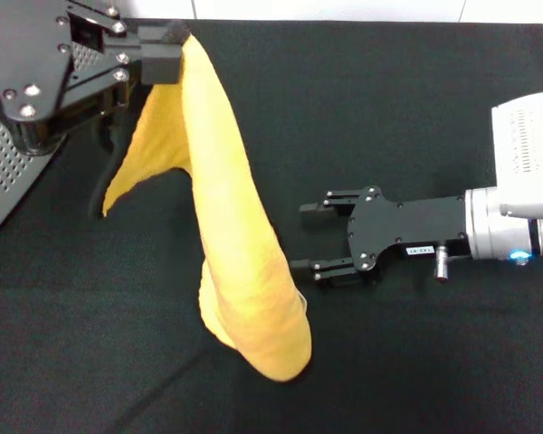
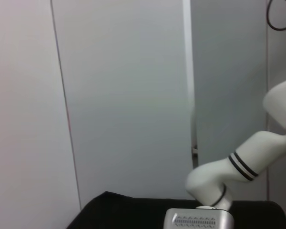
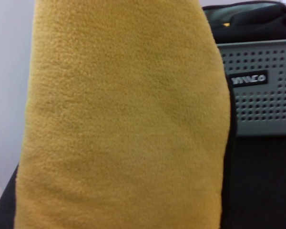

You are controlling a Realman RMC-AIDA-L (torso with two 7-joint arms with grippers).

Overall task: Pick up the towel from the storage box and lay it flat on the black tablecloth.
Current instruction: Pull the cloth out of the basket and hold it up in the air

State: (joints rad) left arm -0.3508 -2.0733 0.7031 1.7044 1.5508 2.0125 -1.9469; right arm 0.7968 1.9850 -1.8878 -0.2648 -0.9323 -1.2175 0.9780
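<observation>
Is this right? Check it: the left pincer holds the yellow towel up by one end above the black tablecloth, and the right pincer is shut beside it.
Wrong in one respect: the head view shows the right pincer open, not shut. The left pincer does hold the towel above the black tablecloth.

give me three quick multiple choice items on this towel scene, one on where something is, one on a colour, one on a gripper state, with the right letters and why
1. Where is the soft bright yellow towel?
A. hanging from the left gripper above the plain black tablecloth
B. folded inside the light grey perforated storage box
C. spread flat on the cloth

2. What colour is the label on the storage box?
A. red
B. black with white lettering
C. yellow

3. How is the right gripper?
A. shut on the towel
B. open, beside the towel
C. out of sight

Answers:
1 A: the left gripper pinches the towel's top corner and it drapes down over the tablecloth.
2 B: the right wrist view shows the label on the storage box.
3 B: the right gripper has its fingers spread, next to the hanging cloth.
</observation>
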